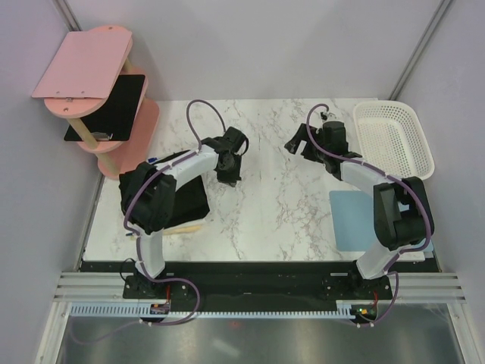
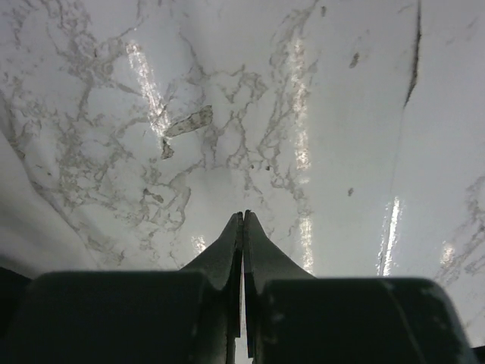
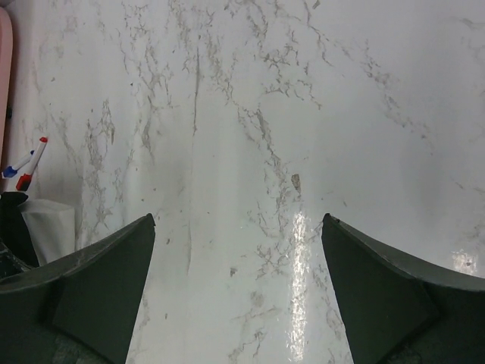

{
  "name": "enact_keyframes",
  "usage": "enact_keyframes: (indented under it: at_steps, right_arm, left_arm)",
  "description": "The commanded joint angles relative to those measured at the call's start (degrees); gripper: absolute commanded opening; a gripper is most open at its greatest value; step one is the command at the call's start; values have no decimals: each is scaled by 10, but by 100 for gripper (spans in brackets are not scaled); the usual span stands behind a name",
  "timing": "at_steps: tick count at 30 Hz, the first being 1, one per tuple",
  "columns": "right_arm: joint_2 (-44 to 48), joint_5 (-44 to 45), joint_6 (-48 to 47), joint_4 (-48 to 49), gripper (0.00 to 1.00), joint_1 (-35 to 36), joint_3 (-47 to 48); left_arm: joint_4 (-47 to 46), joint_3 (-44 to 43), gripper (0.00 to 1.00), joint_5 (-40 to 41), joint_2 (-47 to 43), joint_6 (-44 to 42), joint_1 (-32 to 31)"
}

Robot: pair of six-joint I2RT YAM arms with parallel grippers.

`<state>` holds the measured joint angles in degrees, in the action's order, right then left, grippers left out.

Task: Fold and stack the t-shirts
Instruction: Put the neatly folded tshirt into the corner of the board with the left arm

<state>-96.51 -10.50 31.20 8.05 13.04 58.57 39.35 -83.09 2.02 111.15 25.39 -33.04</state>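
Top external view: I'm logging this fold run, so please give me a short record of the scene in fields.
t-shirts: black heap at the left, in neither gripper
left gripper: shut, empty, above bare marble table
right gripper: open, empty, above the marble table
basket: white, far right corner
mat: light blue, near right
board: black, on the pink shelf, far left
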Motion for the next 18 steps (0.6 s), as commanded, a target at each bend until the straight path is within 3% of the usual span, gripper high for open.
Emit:
enact_keyframes:
  at_steps: [1, 10, 18]
  right_arm:
    - [24, -14, -14, -1, 98, -14, -8]
    - [23, -29, -10, 4, 98, -19, -19]
    - [19, -44, 0, 17, 98, -19, -31]
  left_arm:
    - [21, 5, 2, 56, 6, 7, 3]
    - [62, 48, 2, 108, -2, 26, 10]
    - [66, 108, 2, 105, -31, 29, 53]
